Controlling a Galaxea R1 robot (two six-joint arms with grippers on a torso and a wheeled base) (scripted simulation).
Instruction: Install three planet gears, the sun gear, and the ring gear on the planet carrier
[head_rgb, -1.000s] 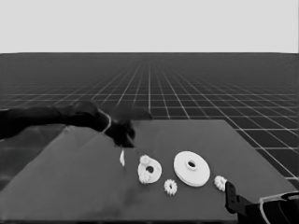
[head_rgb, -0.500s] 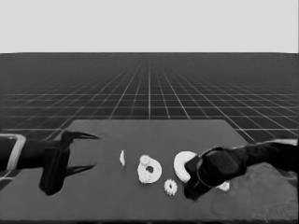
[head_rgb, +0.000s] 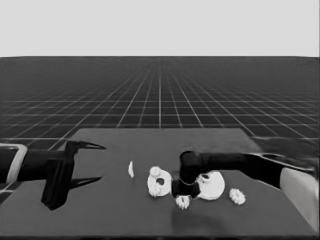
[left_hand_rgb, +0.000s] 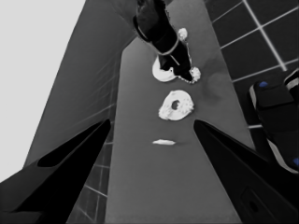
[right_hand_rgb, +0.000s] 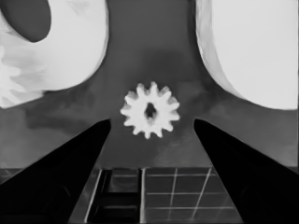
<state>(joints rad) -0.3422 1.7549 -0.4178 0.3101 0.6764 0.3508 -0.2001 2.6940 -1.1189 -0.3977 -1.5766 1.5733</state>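
My right gripper hangs open just above a small planet gear near the table's front edge. In the right wrist view that gear lies flat on the table between the open fingers of the right gripper, untouched. The smaller round part, the planet carrier, sits just left of the gear and carries a toothed gear on its far rim. The larger round part, the ring gear, lies right of the gripper, partly hidden by the arm. Another gear lies farther right.
A thin white piece stands left of the smaller round part. My left gripper waits open over the table's left end, holding nothing. The table's front edge runs close below the gear.
The left arm has pulled back from the table's middle to the left end. The right arm has come in from the lower right corner and now hangs over the front gear.
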